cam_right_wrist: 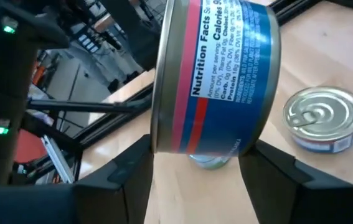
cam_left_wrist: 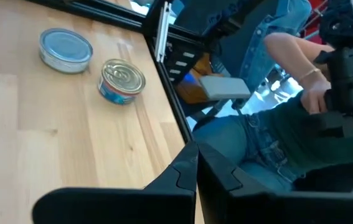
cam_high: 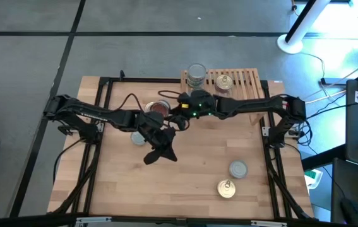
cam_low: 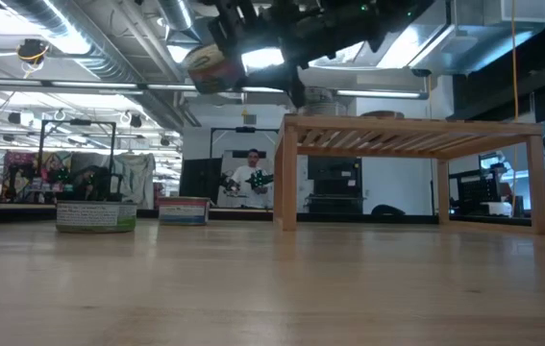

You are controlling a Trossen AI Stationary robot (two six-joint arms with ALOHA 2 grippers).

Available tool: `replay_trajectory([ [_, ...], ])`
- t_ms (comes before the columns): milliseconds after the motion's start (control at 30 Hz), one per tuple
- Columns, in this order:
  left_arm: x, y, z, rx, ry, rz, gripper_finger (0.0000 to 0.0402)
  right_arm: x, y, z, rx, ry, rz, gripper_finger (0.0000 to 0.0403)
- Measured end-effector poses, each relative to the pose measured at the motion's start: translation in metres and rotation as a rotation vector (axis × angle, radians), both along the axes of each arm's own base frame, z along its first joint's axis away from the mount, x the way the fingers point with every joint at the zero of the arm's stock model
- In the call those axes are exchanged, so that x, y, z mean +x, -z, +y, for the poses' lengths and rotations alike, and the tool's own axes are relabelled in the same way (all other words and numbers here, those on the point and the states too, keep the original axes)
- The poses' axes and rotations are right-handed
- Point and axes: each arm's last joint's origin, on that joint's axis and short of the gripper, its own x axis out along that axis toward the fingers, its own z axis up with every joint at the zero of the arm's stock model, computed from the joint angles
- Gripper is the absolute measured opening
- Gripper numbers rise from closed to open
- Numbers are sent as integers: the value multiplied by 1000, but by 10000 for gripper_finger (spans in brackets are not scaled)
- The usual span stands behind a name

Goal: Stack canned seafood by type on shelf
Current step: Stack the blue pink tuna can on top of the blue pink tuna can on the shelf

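**Right claw holds a can above the table, beside the shelf**

The right claw (cam_right_wrist: 195, 165) grips a can (cam_right_wrist: 216, 78) with a red, blue and silver label, its two fingers (cam_right_wrist: 126, 171) pressed to the can's flat ends so the can lies on its side between them. From above, this claw sits around the middle of the table's far half, just beside the shelf's left end. The low view shows the held can (cam_low: 212, 65) raised well clear of the table (cam_high: 197, 170).

The shelf (cam_high: 245, 81) stands at the table's far edge, right of centre. On it are a gold-topped can (cam_high: 224, 82) and, at its left end, a silver-topped stack (cam_high: 196, 74).

Near the right front corner lie a silver-topped can (cam_high: 238, 168) and, just beside it, a gold pull-ring can (cam_high: 226, 188). Another can (cam_high: 139, 136) lies left of centre, near the left arm.

The left claw (cam_left_wrist: 196, 177) is closed and empty, hanging over the middle of the table.

A person in denim (cam_left_wrist: 251, 74) sits past the table's edge.
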Motion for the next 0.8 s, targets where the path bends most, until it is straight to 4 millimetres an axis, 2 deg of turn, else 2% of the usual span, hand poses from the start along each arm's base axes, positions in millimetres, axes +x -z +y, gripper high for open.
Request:
replay_trajectory([
  [167,1,-3,1,10,-17,-26,0,-4,0,-9,-4,14,22,209],
  [333,0,-4,3,81,-57,-68,0,-23,-20,-18,27,-27,33,209],
  [500,-1,-12,4,155,-73,-158,0,-60,-43,-28,60,1,111,209],
  [800,4,-34,10,296,-162,-437,0,-151,-97,-42,88,119,120,209],
])
